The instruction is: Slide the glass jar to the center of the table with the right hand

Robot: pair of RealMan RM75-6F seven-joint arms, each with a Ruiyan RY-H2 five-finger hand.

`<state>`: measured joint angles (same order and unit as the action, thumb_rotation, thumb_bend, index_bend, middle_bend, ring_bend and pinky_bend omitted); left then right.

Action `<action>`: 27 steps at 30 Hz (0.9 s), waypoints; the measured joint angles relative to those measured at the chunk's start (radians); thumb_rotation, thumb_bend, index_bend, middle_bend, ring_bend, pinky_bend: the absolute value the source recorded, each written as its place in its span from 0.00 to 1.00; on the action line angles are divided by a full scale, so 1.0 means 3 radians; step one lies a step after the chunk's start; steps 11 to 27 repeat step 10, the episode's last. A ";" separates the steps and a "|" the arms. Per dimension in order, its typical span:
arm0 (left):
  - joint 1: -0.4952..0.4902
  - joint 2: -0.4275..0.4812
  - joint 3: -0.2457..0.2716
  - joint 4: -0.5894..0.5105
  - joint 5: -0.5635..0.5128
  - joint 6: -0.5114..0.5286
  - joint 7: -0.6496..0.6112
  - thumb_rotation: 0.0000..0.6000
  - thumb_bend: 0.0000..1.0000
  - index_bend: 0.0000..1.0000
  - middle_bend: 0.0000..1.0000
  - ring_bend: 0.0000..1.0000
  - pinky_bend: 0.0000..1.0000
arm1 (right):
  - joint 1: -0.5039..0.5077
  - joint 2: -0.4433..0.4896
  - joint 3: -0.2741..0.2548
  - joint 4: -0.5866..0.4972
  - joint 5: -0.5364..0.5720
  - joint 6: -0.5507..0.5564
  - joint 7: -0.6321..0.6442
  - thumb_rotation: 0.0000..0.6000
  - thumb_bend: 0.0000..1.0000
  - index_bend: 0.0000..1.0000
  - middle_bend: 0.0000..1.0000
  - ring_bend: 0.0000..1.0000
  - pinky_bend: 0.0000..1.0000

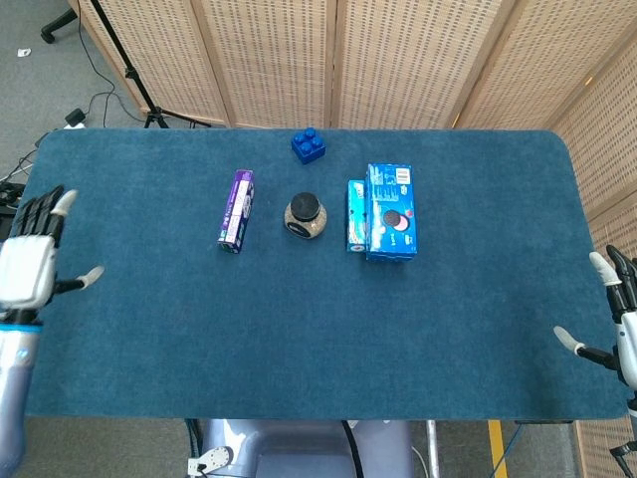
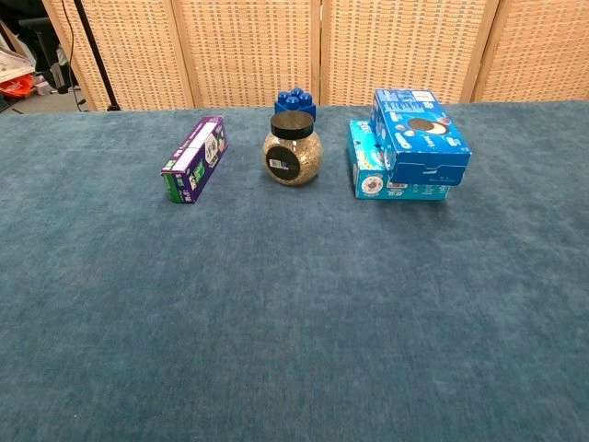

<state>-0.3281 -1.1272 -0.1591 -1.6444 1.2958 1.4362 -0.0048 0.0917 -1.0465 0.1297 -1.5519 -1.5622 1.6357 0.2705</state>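
The glass jar (image 1: 305, 216) (image 2: 293, 152) is round with a black lid and grainy contents. It stands upright on the blue table, between a purple box and two blue boxes. My left hand (image 1: 30, 267) is open at the table's left edge, fingers apart, holding nothing. My right hand (image 1: 609, 317) shows at the right edge of the head view, fingers spread, far from the jar. Neither hand appears in the chest view.
A purple box (image 1: 236, 209) (image 2: 194, 157) lies left of the jar. Two stacked blue boxes (image 1: 383, 212) (image 2: 407, 145) lie to its right. A blue toy brick (image 1: 308, 145) (image 2: 294, 100) sits behind it. The blue table cloth (image 1: 318, 329) stretches bare toward the front.
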 measured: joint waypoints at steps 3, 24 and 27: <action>0.0257 0.0036 0.0173 0.0023 0.0106 0.0229 -0.0222 1.00 0.00 0.00 0.00 0.00 0.00 | -0.0013 0.0024 -0.0007 -0.0036 0.0015 -0.0013 -0.0049 1.00 0.00 0.00 0.00 0.00 0.00; 0.0659 0.0030 0.0396 0.0128 0.0252 0.0534 -0.0411 1.00 0.00 0.00 0.00 0.00 0.00 | -0.0030 0.0040 -0.0017 -0.0076 0.0034 -0.0029 -0.0173 1.00 0.00 0.00 0.00 0.00 0.00; 0.0659 0.0030 0.0396 0.0128 0.0252 0.0534 -0.0411 1.00 0.00 0.00 0.00 0.00 0.00 | -0.0030 0.0040 -0.0017 -0.0076 0.0034 -0.0029 -0.0173 1.00 0.00 0.00 0.00 0.00 0.00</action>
